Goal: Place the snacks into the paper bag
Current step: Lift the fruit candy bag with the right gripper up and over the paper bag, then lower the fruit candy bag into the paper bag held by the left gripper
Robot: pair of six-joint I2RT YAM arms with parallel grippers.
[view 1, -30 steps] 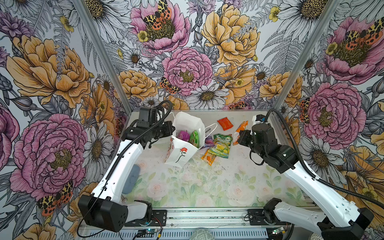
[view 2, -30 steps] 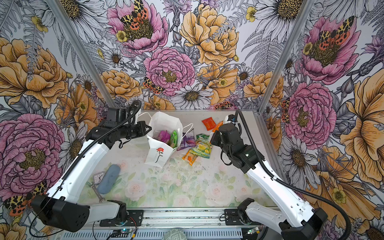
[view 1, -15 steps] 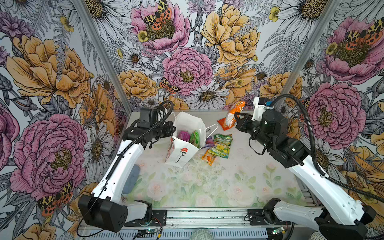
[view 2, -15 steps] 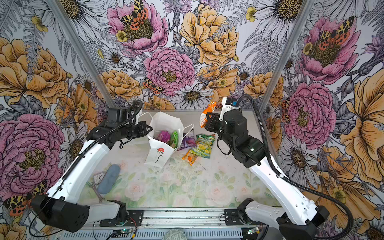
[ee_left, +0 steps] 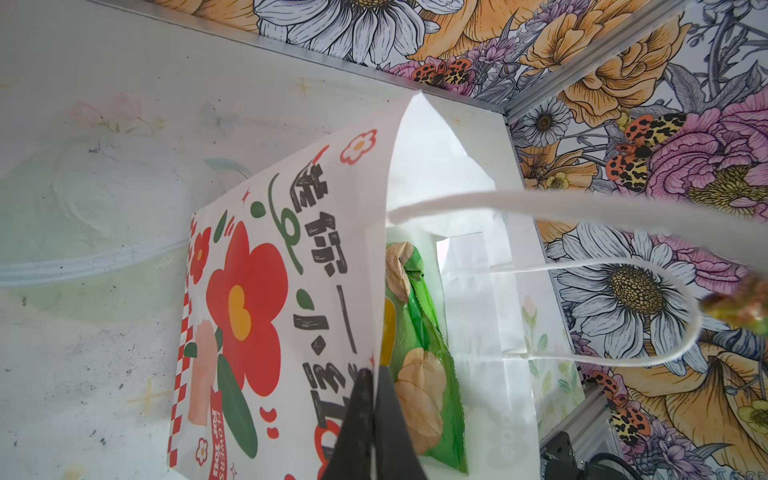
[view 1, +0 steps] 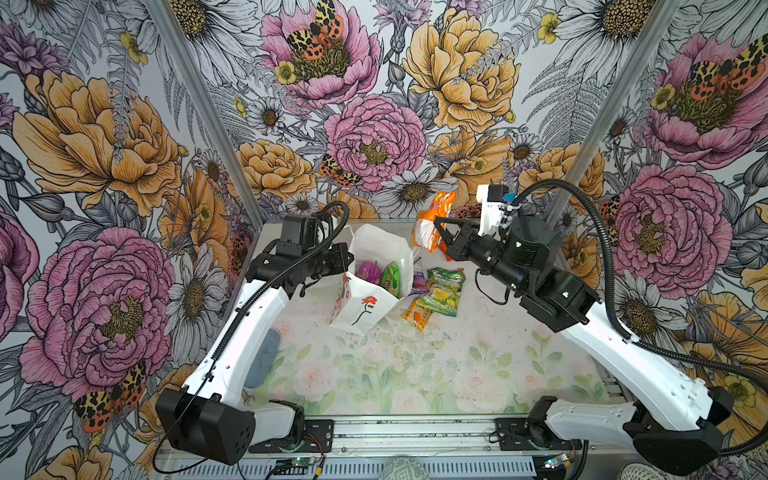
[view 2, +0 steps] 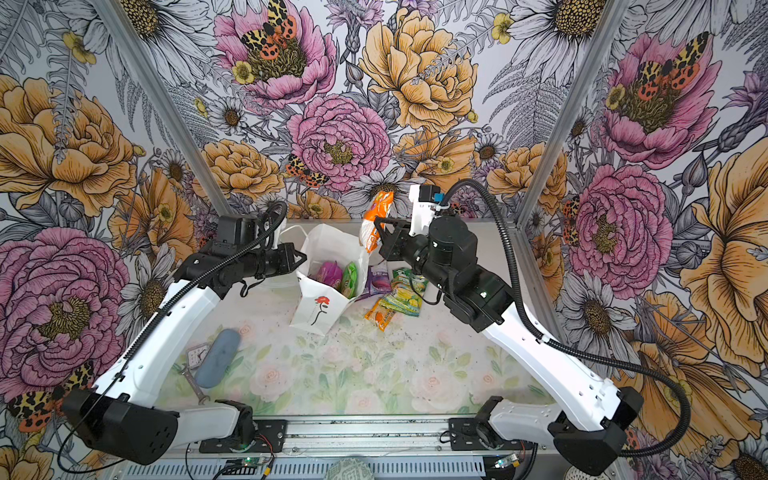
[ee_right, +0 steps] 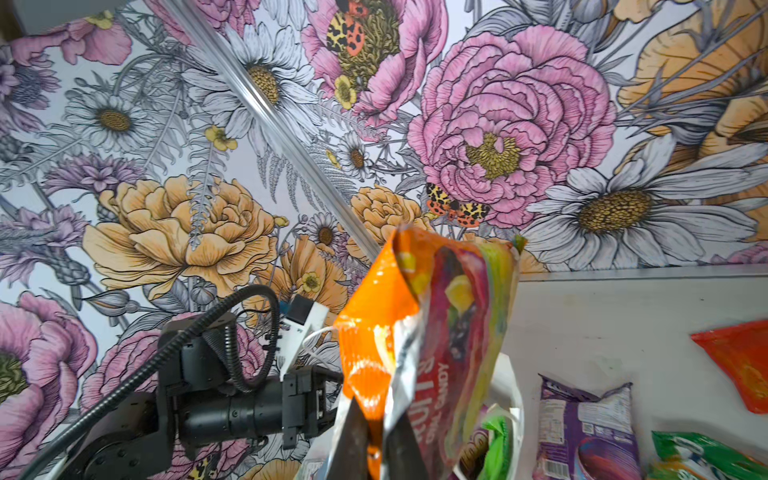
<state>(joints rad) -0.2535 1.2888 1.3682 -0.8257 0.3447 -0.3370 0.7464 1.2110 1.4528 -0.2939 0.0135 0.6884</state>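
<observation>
The white paper bag with a red rose stands open at the back middle of the table. My left gripper is shut on its left rim. A purple pouch and a green chip bag sit inside. My right gripper is shut on an orange-red fruit packet, held in the air just right of the bag's mouth. A green-yellow packet, a small purple one and a small orange one lie right of the bag. A red one lies farther back.
A grey-blue case, a small clock and a wrench lie at the front left by the left arm. A translucent container sits behind the bag's left side. Flowered walls close the back and sides.
My right gripper has lifted the orange-red fruit packet off the table and carried it up and left to the bag's mouth. The left arm and the bag have stayed put.
</observation>
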